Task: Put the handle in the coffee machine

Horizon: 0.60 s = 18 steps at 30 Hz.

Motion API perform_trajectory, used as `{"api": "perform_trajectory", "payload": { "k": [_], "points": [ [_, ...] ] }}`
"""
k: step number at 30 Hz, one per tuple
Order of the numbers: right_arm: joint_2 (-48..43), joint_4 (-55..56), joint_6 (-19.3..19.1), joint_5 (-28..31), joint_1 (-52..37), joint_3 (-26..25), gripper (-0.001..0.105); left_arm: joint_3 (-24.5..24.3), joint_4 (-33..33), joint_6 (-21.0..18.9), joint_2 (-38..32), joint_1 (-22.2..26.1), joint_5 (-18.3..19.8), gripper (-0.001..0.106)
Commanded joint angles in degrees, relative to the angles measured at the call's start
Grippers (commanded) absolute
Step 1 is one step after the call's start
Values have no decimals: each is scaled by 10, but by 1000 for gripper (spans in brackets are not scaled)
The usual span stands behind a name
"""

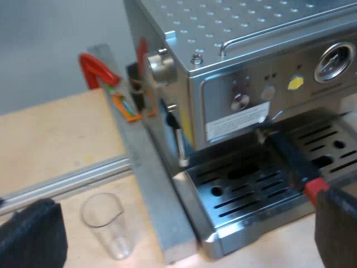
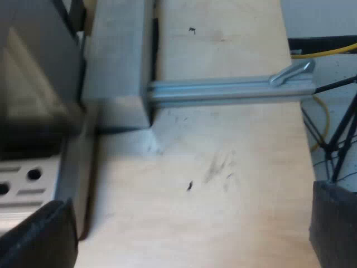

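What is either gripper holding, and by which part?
Nothing: the left gripper and right gripper are open and empty; the handle sits at the machine front, ungripped.

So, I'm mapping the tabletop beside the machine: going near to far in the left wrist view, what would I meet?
Nearest first: measuring glass → metal rail → red-handled tool.

Soft, even light falls from overhead, about 12 o'clock. The espresso machine (image 1: 245, 67) shows pale glare on its steel top. Faint shadows lie on the table (image 2: 234, 184) at its base.
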Motion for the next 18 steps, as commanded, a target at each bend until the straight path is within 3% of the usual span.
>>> {"api": "perform_trajectory", "payload": {
  "k": [1,8,16,18],
  "points": [
    [-50,32,-11,-35,-3,-7,85,-3,17,30,-48,2,-12,91],
    [-171,77,-11,-63,-3,13,85,29,64,53,-165,2,-11,91],
    [-363,97,1,-61,-3,97,85,109,122,64,-333,2,-11,91],
    [-390,100,1,-64,-3,115,85,114,155,64,-336,3,-8,91]
  ]
}}
